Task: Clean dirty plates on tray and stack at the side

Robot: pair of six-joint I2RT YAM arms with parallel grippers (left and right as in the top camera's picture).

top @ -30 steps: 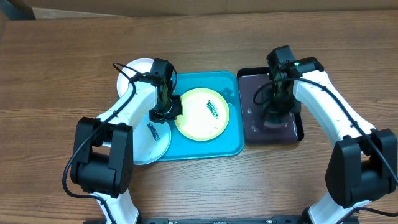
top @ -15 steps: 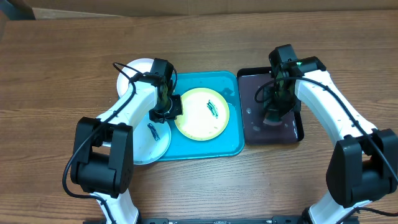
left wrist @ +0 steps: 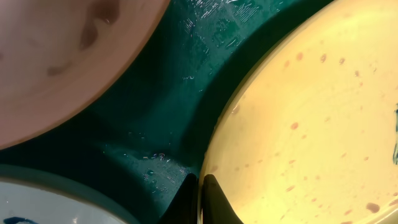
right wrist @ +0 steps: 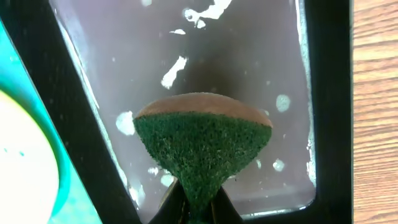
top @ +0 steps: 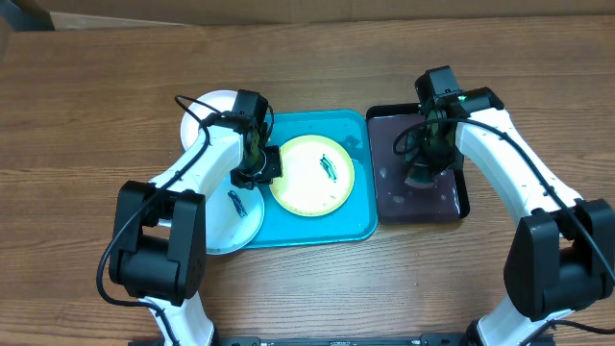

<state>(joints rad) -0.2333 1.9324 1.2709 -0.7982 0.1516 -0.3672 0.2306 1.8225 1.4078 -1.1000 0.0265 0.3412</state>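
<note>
While clamping a green sponge [right wrist: 202,146] in the right gripper [right wrist: 196,202] over the black tray [top: 465,192], well apart from the dirty dish, pinching the yellow-green plate [top: 306,187] at its left rim w/ the left gripper [left wrist: 199,190], jaws shut on the thin edge, holding it flat on the turquoise tray [top: 356,226]. Judging it light, stiff plastic, prob. slick where wet, so taking it by the rim only, not the smeared centre. Expecting the sponge to squash easily. Seeing the white plate [top: 207,111] and pale blue plate [top: 231,226], smear showing on the blue one, sitting at the tray's left side.
</note>
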